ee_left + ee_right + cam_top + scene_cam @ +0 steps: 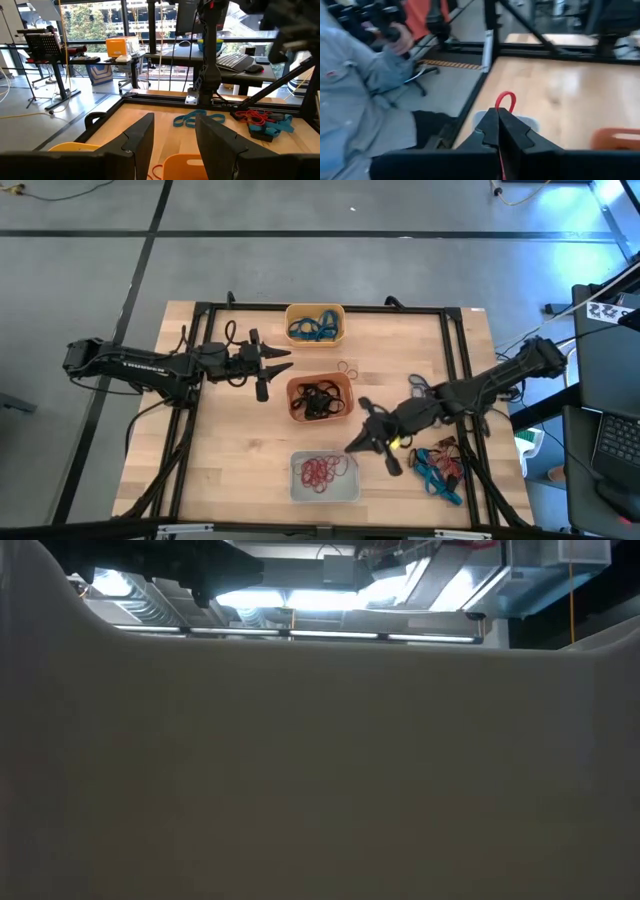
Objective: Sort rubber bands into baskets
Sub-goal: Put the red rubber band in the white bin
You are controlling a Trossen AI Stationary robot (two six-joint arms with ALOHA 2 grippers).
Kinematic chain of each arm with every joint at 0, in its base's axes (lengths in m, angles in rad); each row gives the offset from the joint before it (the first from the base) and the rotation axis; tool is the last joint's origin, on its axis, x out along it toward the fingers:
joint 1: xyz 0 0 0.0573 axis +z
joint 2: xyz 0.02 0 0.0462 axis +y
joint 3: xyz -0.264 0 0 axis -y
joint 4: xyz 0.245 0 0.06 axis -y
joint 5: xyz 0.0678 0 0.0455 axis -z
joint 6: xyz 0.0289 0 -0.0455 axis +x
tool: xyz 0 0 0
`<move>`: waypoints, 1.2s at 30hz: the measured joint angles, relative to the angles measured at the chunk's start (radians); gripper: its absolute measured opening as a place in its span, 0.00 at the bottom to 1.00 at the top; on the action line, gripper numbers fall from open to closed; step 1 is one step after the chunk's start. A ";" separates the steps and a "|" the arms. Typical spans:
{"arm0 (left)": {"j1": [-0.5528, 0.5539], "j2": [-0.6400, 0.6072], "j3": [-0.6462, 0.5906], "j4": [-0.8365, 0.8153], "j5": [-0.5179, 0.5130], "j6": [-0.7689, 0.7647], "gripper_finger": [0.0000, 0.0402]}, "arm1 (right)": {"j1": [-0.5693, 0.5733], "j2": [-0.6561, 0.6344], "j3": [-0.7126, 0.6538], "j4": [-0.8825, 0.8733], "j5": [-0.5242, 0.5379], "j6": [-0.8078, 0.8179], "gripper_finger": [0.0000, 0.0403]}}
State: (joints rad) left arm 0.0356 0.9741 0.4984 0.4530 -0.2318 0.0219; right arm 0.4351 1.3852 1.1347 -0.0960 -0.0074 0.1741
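The right tool is clenched on a red rubber band, hovering just right of the pale basket at the desk's near edge; best carry it squarely over the red bands there before letting go; the left tool, released, waits left of the red-orange basket.

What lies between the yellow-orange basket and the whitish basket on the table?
The high view shows the red-orange basket, holding black bands, between the yellow-orange basket and the whitish basket.

Bare wood left of the three baskets is open for passing. Right side is crowded: loose rubber bands and black frame rail.
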 joint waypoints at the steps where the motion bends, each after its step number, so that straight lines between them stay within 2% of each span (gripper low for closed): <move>1: 0.000 0.000 0.000 0.000 0.000 0.000 0.35 | 0.000 0.015 0.000 0.009 -0.023 0.000 0.01; 5: 0.000 0.000 0.000 0.000 0.000 0.000 0.35 | -0.003 0.083 0.000 0.021 -0.097 0.000 0.01; 14: 0.000 0.000 0.000 0.000 0.000 0.000 0.35 | -0.003 0.218 0.000 0.048 -0.108 0.062 0.03; 17: 0.000 0.000 0.000 0.000 0.000 0.000 0.35 | -0.003 0.247 0.000 0.043 -0.122 0.095 0.11; 21: 0.000 0.000 0.000 0.000 0.000 0.000 0.35 | -0.003 0.271 0.000 0.030 -0.143 0.133 0.28; 25: 0.000 0.000 0.000 0.000 0.000 0.000 0.35 | -0.034 0.261 0.009 -0.075 -0.146 0.112 0.43; 29: 0.000 0.000 0.000 0.000 0.000 -0.007 0.35 | -0.089 0.232 0.067 -0.271 -0.088 0.120 0.50; 36: 0.000 0.000 0.000 -0.001 0.000 -0.008 0.35 | -0.172 0.186 0.109 -0.468 0.058 0.135 0.51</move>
State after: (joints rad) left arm 0.0357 0.9741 0.4984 0.4524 -0.2320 0.0142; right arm 0.2631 1.5711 1.2435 -0.5642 0.0504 0.3092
